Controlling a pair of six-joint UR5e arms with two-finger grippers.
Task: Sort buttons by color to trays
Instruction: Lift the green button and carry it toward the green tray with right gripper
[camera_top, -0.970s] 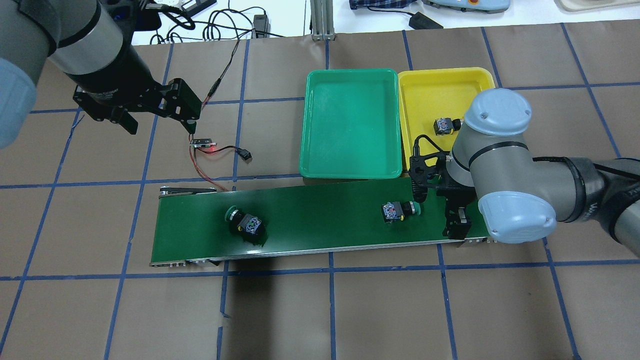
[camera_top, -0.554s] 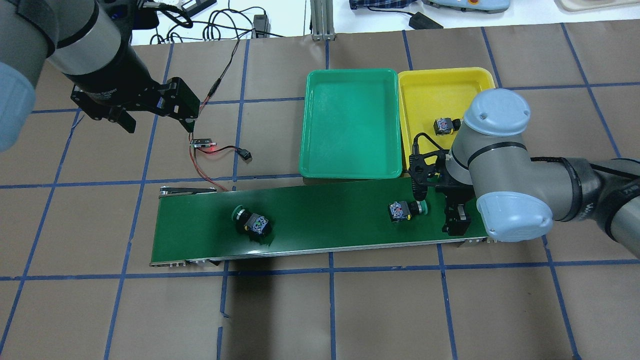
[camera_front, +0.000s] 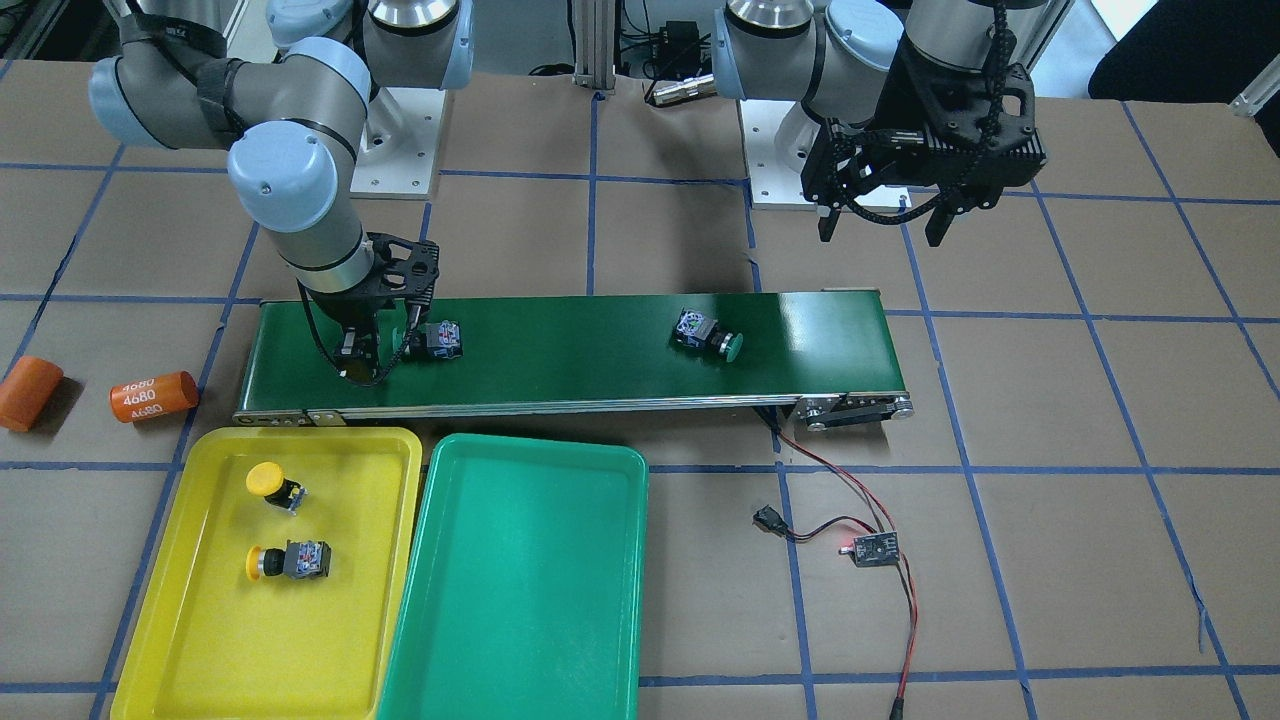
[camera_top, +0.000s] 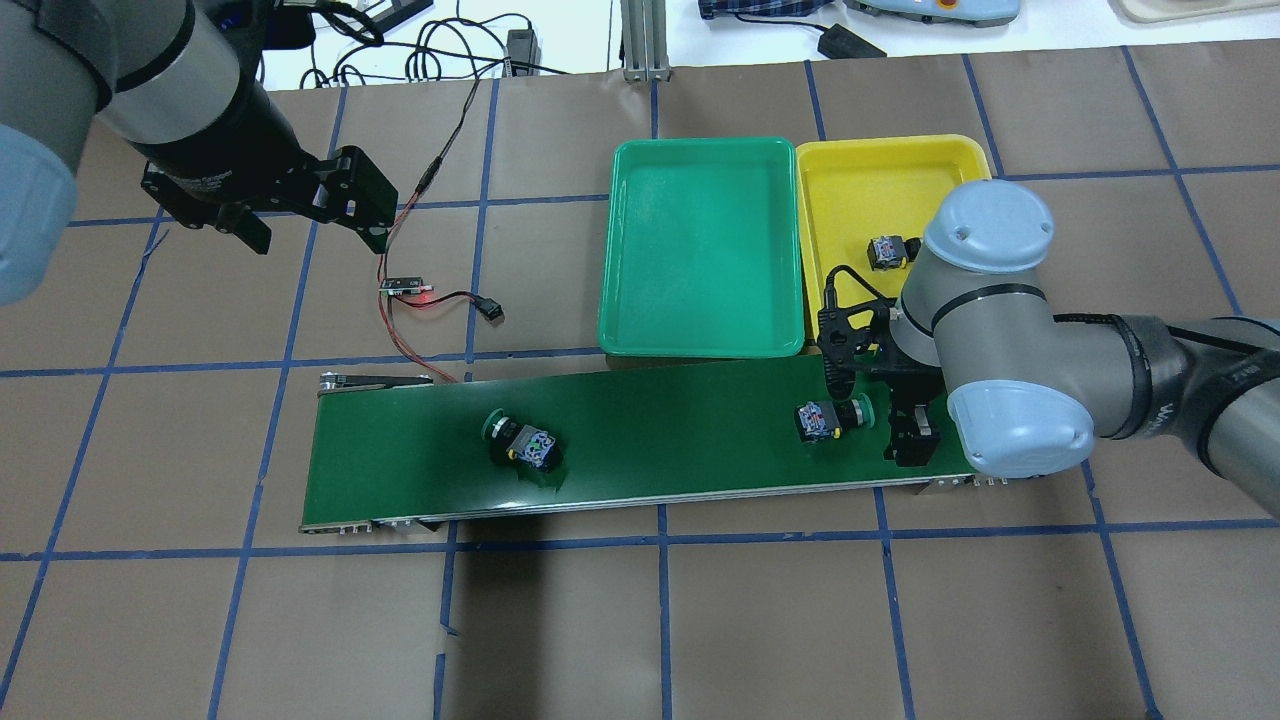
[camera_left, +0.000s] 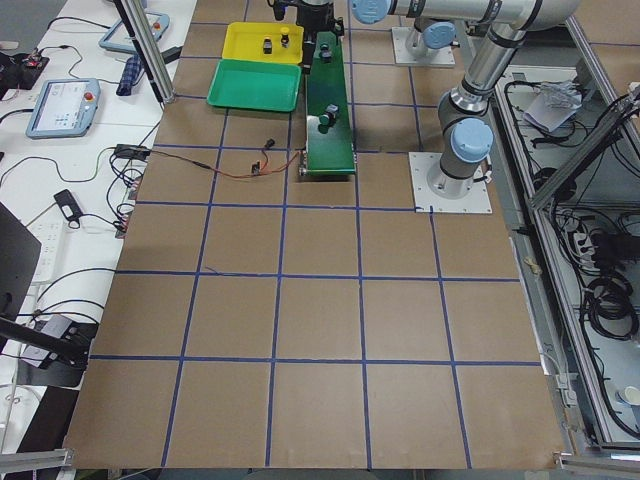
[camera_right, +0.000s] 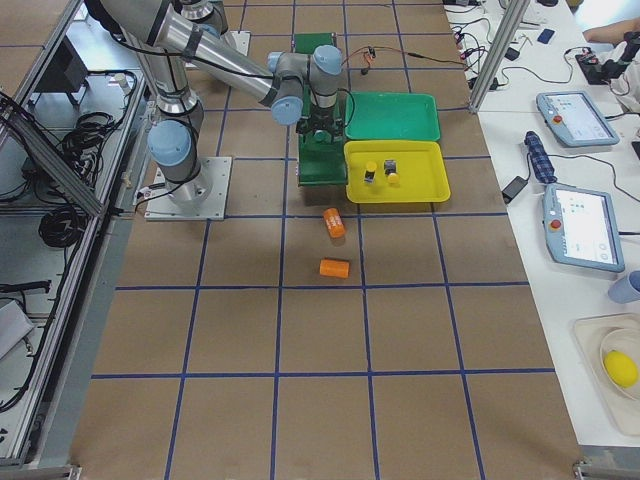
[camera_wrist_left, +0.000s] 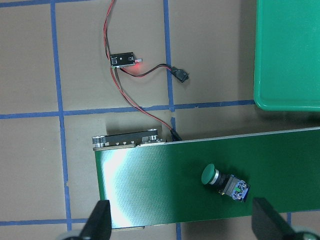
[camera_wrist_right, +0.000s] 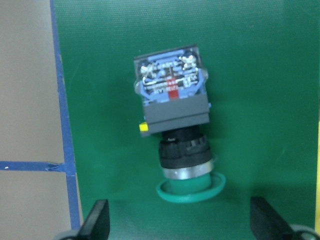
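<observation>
1 green button (camera_wrist_right: 175, 125) lies on its side on the long green belt (camera_top: 660, 440), near the end by the trays. The other green button (camera_top: 524, 441) lies well apart from it, toward the far end. 2 orange tubes (camera_front: 153, 396) lie on the table (camera_front: 1100, 400) past the near end, and a little board (camera_front: 870, 549) with red and black wires lies by the far end.

The right gripper (camera_wrist_right: 181, 221) hangs low over the green button. Its fingers (camera_wrist_right: 97, 222) are spread wide, and the cap sits about between them, touching neither. The left gripper (camera_front: 884, 222) hangs high beside the far end, spread wide too, holding nothing.

The yellow tray (camera_front: 180, 640) holds 2 yellow buttons (camera_front: 268, 482). The green tray (camera_front: 520, 600) sits right against it.
</observation>
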